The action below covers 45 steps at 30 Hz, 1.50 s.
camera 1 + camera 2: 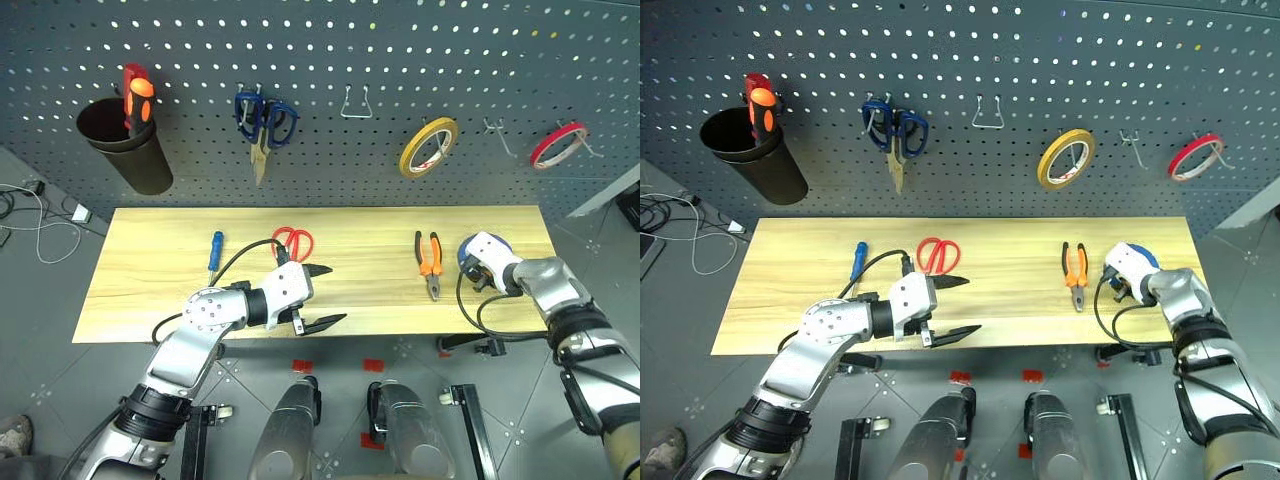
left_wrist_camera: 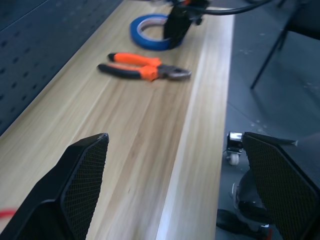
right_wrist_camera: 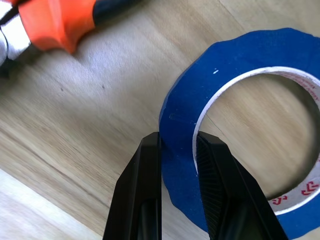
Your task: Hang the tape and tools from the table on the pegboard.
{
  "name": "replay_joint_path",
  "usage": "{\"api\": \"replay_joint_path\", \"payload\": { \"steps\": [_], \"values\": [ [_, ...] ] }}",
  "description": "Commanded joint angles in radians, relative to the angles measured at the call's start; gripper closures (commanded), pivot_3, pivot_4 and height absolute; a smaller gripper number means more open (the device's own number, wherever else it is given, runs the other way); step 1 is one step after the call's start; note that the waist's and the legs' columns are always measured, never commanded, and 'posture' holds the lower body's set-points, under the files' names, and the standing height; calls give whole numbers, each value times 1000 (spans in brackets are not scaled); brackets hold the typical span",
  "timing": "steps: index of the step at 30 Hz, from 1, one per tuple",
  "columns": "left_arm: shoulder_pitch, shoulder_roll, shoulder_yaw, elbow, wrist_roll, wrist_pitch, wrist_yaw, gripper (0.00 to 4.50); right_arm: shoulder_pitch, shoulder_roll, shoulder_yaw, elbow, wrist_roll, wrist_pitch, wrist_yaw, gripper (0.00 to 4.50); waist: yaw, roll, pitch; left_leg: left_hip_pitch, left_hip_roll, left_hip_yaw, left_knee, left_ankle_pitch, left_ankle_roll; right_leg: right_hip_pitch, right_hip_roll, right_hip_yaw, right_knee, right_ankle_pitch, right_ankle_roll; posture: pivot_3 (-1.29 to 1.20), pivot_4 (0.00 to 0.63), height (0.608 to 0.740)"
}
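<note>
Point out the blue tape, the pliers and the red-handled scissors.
blue tape (image 3: 235, 60), right wrist view, on the roll's blue side.
pliers (image 1: 431, 262), left eye view, where the orange handles meet.
red-handled scissors (image 1: 937, 254), right eye view, on the red handle loops.

Three rolls of tape: one blue (image 3: 240, 125) on the bench (image 1: 150, 290), one yellow (image 1: 428, 146) and one red (image 1: 558, 145) on the pegboard (image 1: 350, 50). Two pairs of scissors: red (image 1: 293, 241) and dark blue (image 1: 265, 122). Two screwdrivers: blue (image 1: 214, 250) and red-orange (image 1: 137, 98). One pair of pliers (image 1: 430, 262). One black cup (image 1: 128, 146).
</note>
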Motion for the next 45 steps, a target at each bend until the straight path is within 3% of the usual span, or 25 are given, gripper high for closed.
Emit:
{"api": "replay_joint_path", "payload": {
  "steps": [1, 4, 7, 11, 14, 17, 27, 32, 38, 45],
  "values": [
    [13, -19, 45, -35, -36, -8, 35, 0, 178, -60, -73, -354, -26, 89, -65, 3834, 3, 2, 0, -1, 0, 0, 0, 0, 0, -1, 0, 0, 0, 0, 0, -15, 341, 740],
    [6, -32, 58, -38, -48, -10, 46, 0, 331, -41, -145, -737, -44, 216, -118, 3834, -5, 3, 0, -11, 0, 1, 1, 1, -1, -13, 0, 0, 2, 0, 0, -27, 336, 740],
    [-12, -42, 70, -35, -53, -13, 53, 0, 440, 4, -160, -1027, -108, 316, -174, 3834, -20, 5, 0, -11, 1, 3, 0, 1, -2, -14, 1, 2, 3, 0, 0, -38, 331, 740],
    [-56, -67, 88, -9, -73, -17, 70, 0, 540, 87, -63, -1330, -278, 332, -286, 3834, -27, 6, -1, -11, 1, 1, 0, 2, -3, -14, 1, 0, 4, 0, 0, -68, 316, 740],
    [-89, -89, 94, 4, -99, -10, 70, 0, 548, 119, 10, -1439, -403, 266, -345, 3834, -30, 6, -1, -11, 0, 1, 1, 2, -3, -14, 1, 0, 4, 0, 1, -84, 309, 740],
    [-123, -113, 95, 23, -118, 2, 71, 0, 505, 133, 5, -1436, -434, 222, -367, 3834, -31, 6, -2, -11, 0, 1, 1, 2, -4, -14, 1, 1, 3, 1, 2, -101, 300, 740],
    [-215, -153, 49, 49, -121, 1, 41, 0, 277, 62, -216, -1069, -247, 64, -359, 3834, -33, 6, -3, -11, 0, 2, 1, 4, -4, -14, 1, 0, 3, 2, 1, -79, 282, 740],
    [-250, -171, 44, 86, -109, -15, 42, 0, 198, 105, -254, -918, -75, 7, -304, 3834, -39, 6, -4, -11, 0, 3, 2, 5, -4, -14, 1, 1, 4, 2, 1, -80, 278, 740],
    [-248, -167, 45, 106, -106, -33, 36, 0, 174, 157, -258, -882, 41, -2, -280, 3834, -46, 6, -4, -11, 0, 4, 2, 5, -3, -14, 1, 1, 5, 2, 1, -78, 276, 740],
    [-204, -114, 58, 143, -73, -67, 26, 0, 234, 202, -250, -944, 92, 62, -286, 1587, -48, 7, -8, -11, 0, 4, 2, 5, -3, -14, 1, 1, 6, 2, 1, -74, 274, 740]
  ]
}}
